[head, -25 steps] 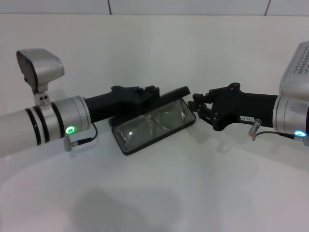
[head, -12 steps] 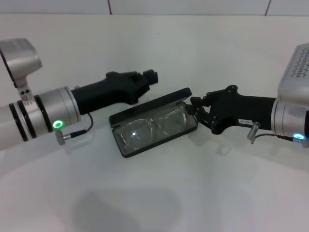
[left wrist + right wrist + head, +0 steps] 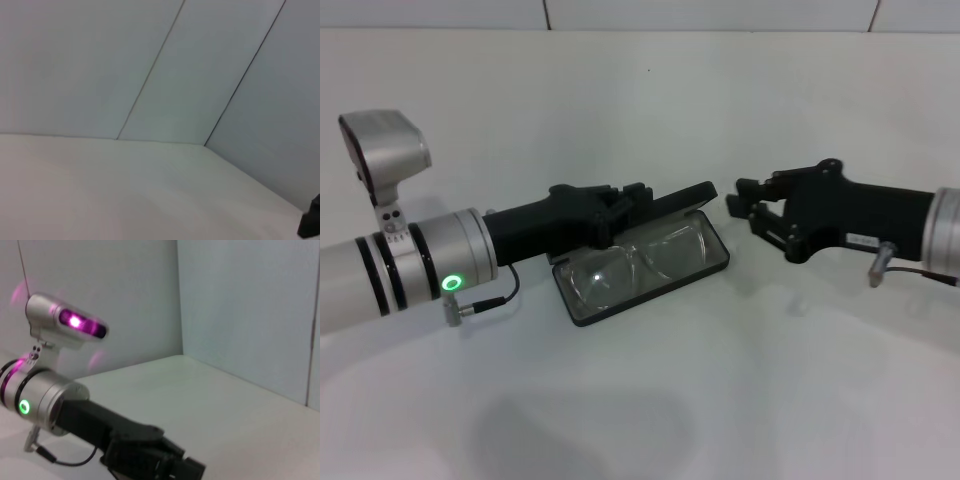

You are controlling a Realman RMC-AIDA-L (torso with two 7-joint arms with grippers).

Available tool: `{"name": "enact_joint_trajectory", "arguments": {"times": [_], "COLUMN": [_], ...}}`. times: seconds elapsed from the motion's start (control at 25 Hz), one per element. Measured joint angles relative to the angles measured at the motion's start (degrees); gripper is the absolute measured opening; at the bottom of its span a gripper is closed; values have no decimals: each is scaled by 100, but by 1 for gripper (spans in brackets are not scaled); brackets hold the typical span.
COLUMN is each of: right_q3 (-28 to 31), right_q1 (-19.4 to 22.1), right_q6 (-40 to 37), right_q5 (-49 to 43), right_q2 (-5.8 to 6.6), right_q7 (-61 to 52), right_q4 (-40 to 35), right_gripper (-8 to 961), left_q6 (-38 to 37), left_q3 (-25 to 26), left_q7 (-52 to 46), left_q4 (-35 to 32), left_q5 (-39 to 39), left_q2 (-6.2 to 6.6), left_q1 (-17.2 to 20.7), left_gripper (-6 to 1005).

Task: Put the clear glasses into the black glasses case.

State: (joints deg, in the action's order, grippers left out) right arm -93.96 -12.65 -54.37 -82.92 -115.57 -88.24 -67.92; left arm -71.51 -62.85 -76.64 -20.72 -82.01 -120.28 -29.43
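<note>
The black glasses case (image 3: 582, 303) lies open in the middle of the table, its lid (image 3: 682, 196) tilted up behind it. Inside the base lie the clear glasses (image 3: 642, 258), lenses facing up. My left gripper (image 3: 628, 201) reaches in from the left and sits against the left part of the raised lid. It also shows in the right wrist view, as the left gripper (image 3: 165, 462) at the end of the black forearm. My right gripper (image 3: 748, 203) hovers just right of the case, apart from it, nearly closed and holding nothing.
The white table (image 3: 650, 400) runs back to a tiled white wall (image 3: 720, 12). The left wrist view shows only table (image 3: 125, 190), wall panels (image 3: 200, 75) and a black fingertip at the right edge. Both forearms lie low over the table on either side of the case.
My left gripper came forward from behind the case to its lid. My right gripper drew back to the right, off the case's right end.
</note>
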Motion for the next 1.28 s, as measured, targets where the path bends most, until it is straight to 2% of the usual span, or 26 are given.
{"name": "enact_joint_trajectory", "arguments": {"times": [0.64,0.92,1.0,1.08,1.12,1.2,1.28], "right_q3": [202,208,209,211,211,212,223], "right_q1": [-61,-74,-79,-79,-80,-80,-80], "right_q6": [-20,16,14,-3,-24,-52,-86], "right_q5": [5,6,5,4,4,4,43], "right_q2": [0,-7,-9,-8,-9,-9,-8], "right_q7": [47,95,110,134,152,173,175], "right_q4": [110,113,113,113,113,113,113], "right_gripper": [157,156,157,157,157,158,158], "left_q6": [99,20,-329,-1018,-1018,-1645,-1660], "left_q3": [-18,-220,-233,-237,-237,-262,-324], "left_q7": [29,42,157,371,371,453,407], "left_q4": [542,775,554,-75,-75,-1460,-1980], "left_q5": [17,31,17,5,5,1,-6], "left_q2": [-20,-19,-15,5,5,12,19], "left_q1": [-31,46,130,342,342,839,1044], "left_gripper": [169,183,187,190,192,196,200]}}
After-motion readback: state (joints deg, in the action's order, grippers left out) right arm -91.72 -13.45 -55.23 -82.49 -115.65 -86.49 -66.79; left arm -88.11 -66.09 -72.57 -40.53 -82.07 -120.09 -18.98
